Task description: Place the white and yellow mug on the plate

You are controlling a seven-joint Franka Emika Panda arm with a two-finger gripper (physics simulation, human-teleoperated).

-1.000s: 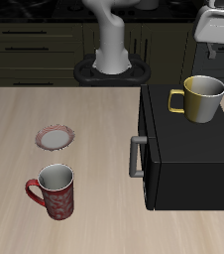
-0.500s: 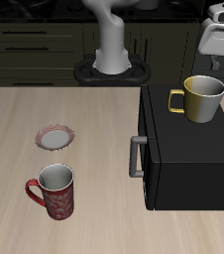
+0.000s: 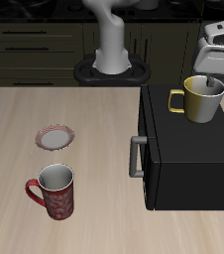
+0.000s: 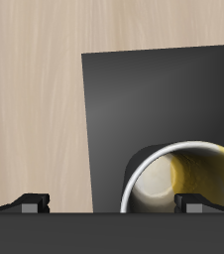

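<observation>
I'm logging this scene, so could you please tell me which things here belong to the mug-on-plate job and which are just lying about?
Belongs to the job:
- white and yellow mug, standing on the black microwave
- plate, on the table
- gripper, above the mug

Just lying about:
- dark red patterned mug
- black microwave

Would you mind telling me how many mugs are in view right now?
2. The white and yellow mug stands on top of the black box; the dark red mug stands on the table near its front edge.
</observation>
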